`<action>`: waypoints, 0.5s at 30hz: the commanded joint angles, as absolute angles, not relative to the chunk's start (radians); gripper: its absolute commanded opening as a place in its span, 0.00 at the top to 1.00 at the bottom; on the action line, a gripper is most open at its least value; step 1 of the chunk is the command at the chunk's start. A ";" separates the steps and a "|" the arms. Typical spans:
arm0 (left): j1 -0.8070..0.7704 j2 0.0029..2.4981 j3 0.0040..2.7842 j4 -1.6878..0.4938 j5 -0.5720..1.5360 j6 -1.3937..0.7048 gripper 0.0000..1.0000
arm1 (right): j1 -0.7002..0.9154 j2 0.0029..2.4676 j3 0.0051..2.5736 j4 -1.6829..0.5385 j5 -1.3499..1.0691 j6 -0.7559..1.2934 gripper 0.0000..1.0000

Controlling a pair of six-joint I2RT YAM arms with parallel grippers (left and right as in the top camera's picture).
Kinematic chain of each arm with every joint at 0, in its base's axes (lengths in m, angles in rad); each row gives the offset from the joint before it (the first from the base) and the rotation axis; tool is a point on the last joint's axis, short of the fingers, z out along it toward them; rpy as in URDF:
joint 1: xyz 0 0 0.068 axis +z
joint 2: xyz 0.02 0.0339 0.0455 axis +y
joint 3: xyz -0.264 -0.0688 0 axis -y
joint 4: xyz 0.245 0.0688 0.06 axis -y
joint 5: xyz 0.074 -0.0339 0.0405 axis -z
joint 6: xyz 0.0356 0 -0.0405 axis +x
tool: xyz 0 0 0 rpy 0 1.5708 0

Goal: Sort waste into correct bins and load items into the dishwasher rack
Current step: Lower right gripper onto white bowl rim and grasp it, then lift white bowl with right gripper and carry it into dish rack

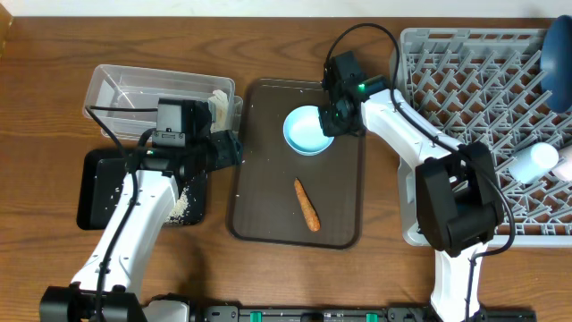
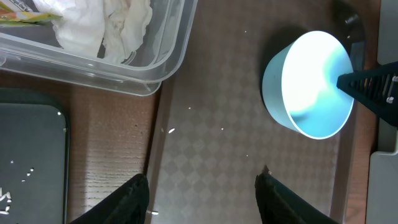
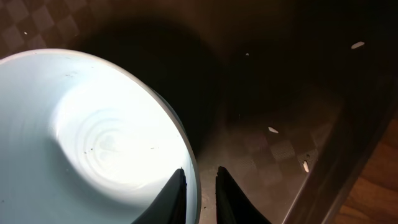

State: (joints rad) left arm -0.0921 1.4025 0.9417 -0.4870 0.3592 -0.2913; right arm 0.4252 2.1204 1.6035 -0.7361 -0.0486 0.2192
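Observation:
The pale blue bowl (image 1: 308, 130) (image 2: 311, 84) (image 3: 93, 143) stands upright at the back of the brown serving tray (image 1: 268, 206). My right gripper (image 1: 332, 121) (image 3: 200, 171) straddles its right rim, one finger inside and one outside. The jaws are narrowly open, with a thin gap showing by the outer finger. My left gripper (image 1: 228, 150) (image 2: 202, 199) hangs open and empty over the tray's left edge. An orange carrot piece (image 1: 307, 204) lies on the tray. White tissue (image 2: 118, 25) and a yellow-green wrapper (image 2: 25, 9) lie in the clear tub (image 1: 134, 89). Rice (image 1: 183, 206) is strewn on the black tray (image 1: 98, 192).
The grey dishwasher rack (image 1: 465, 80) fills the right side, with the dark blue plate (image 1: 559, 49) at its far corner and a pale cup (image 1: 534, 163) lying near its right edge. Stray rice grains (image 3: 272, 129) dot the serving tray near the bowl.

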 commanded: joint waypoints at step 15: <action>-0.088 1.398 0.952 -0.490 0.346 -0.286 0.42 | 0.444 2.128 1.614 -0.736 -0.034 0.212 0.99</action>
